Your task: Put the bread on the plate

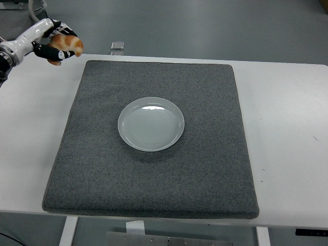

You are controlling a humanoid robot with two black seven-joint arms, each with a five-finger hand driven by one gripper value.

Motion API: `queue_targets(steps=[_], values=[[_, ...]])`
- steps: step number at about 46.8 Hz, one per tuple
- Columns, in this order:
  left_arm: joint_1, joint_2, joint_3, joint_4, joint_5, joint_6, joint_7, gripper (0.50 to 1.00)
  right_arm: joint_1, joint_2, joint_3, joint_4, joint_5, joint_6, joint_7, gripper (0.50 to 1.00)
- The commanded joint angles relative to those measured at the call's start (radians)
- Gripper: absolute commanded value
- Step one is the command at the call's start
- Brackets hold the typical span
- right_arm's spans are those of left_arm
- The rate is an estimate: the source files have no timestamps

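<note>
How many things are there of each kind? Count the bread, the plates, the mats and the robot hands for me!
Bread: 1, held up in the left hand
Plate: 1, white, on the mat
Mat: 1, dark grey, on the white table
Robot hands in view: 1, the left one
Total: 4

The left hand (51,43) holds the bread (66,45) up in the air over the far left corner of the white table (292,133), its fingers curled around the orange-brown piece. A grey mat (154,189) covers most of the table's middle, and a pale round plate (150,124) sits on it slightly left of centre, well apart from the bread. A small silver object (117,46) lies just beyond the far edge.
</note>
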State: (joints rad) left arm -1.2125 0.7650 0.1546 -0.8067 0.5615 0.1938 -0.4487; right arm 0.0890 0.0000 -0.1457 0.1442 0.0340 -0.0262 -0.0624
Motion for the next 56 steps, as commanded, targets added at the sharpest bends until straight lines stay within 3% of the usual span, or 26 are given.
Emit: queue_targets(steps=[1, 12, 19, 41, 46, 56], values=[[-0.056, 0.020, 0.006, 0.000, 0.002, -0.023, 0.002, 0.500, 0.000, 0.000, 0.000, 0.000, 0.000, 0.000, 0.000, 0.930], [-0.214, 0.019, 0.009, -0.003, 0.005, -0.151, 0.012, 0.500, -0.002, 0.000, -0.002, 0.000, -0.003, -0.001, 0.000, 0.930], [-0.300, -0.047, 0.009, -0.008, 0.015, -0.203, 0.012, 0.500, 0.000, 0.000, -0.005, -0.002, -0.005, -0.001, 0.000, 0.930], [-0.392, -0.317, 0.009, -0.023, 0.018, -0.200, 0.028, 0.500, 0.002, 0.000, 0.001, -0.002, -0.003, -0.001, 0.001, 0.930], [-0.400, -0.331, 0.009, -0.100, 0.018, -0.186, 0.047, 0.500, 0.002, 0.000, 0.001, -0.002, -0.003, -0.001, 0.001, 0.930], [-0.395, -0.283, 0.043, -0.318, 0.020, -0.116, 0.056, 0.500, 0.002, 0.000, 0.001, -0.002, -0.003, -0.001, 0.001, 0.930]])
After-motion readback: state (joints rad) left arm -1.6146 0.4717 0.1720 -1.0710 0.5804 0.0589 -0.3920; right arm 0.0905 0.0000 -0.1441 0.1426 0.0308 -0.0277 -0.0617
